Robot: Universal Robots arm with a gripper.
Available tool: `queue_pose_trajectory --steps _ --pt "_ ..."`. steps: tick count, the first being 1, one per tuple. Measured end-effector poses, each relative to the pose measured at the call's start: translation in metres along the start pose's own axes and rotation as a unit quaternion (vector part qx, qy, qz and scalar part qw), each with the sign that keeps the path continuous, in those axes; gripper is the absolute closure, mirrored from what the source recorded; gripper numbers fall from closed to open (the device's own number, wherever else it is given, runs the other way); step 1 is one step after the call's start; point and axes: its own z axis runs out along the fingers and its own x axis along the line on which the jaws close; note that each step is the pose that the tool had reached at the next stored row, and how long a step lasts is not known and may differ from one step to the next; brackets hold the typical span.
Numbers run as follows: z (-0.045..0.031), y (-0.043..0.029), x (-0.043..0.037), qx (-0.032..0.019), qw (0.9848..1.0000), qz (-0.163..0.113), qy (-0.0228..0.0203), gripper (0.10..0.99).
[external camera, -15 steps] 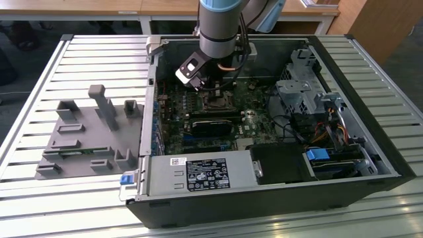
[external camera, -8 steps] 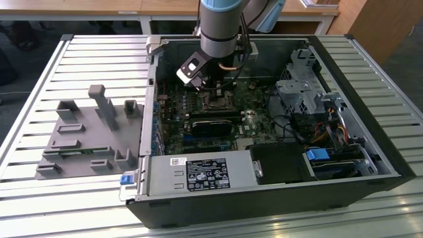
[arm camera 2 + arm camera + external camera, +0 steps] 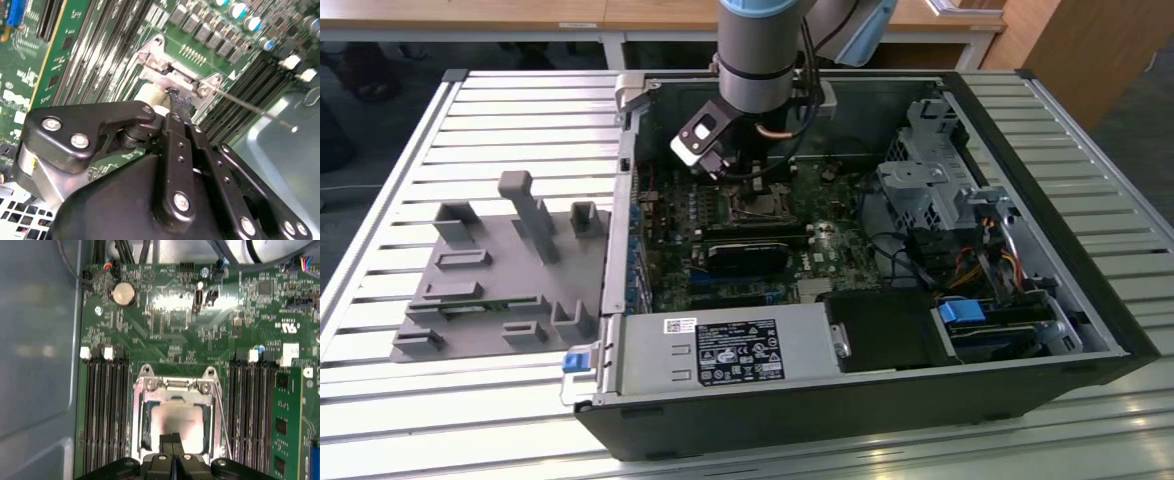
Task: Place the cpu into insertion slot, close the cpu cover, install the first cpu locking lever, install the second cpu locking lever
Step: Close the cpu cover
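Even daylight; white glare washes the green circuit board (image 3: pixel 176 307).

The cpu (image 3: pixel 180 421) lies in the insertion slot (image 3: pixel 145 436); the cpu cover (image 3: pixel 175 385) over it.

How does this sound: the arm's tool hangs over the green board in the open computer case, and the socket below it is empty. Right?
Not empty: the first wrist view shows the cpu lying in the insertion slot. The rest holds.
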Motion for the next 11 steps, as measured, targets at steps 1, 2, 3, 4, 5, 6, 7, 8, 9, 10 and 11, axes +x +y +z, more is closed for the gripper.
queue_pose_trajectory --steps 1,2,3,4,5,6,7,8,9,10,11 --pt "0.0002 -0.0005 0.0000 0.0000 1.0000 0.000 0.0000 0.980" --pt "0.0005 -0.0007 0.0000 0.0000 1.0000 0.000 0.0000 0.980" --pt "0.0009 -0.0008 -0.0001 0.0001 1.0000 0.000 0.0000 0.980" --pt "0.0014 -0.0009 -0.0001 0.0001 1.0000 0.000 0.0000 0.980" --pt "0.0019 -0.0010 -0.0002 0.0001 1.0000 0.000 0.0000 0.980" --pt "0.0026 -0.0011 -0.0003 0.0001 1.0000 0.000 0.0000 0.980" --pt "0.0029 -0.0011 -0.0003 0.0001 1.0000 0.000 -0.0001 0.980" --pt "0.0031 -0.0011 -0.0003 0.0001 1.0000 0.000 -0.0001 0.980" --pt "0.0031 -0.0011 -0.0004 0.0002 1.0000 0.000 -0.0002 0.980" --pt "0.0031 -0.0011 -0.0004 0.0002 1.0000 0.000 -0.0003 0.980" --pt "0.0030 -0.0011 -0.0003 0.0001 1.0000 0.000 -0.0002 0.980"
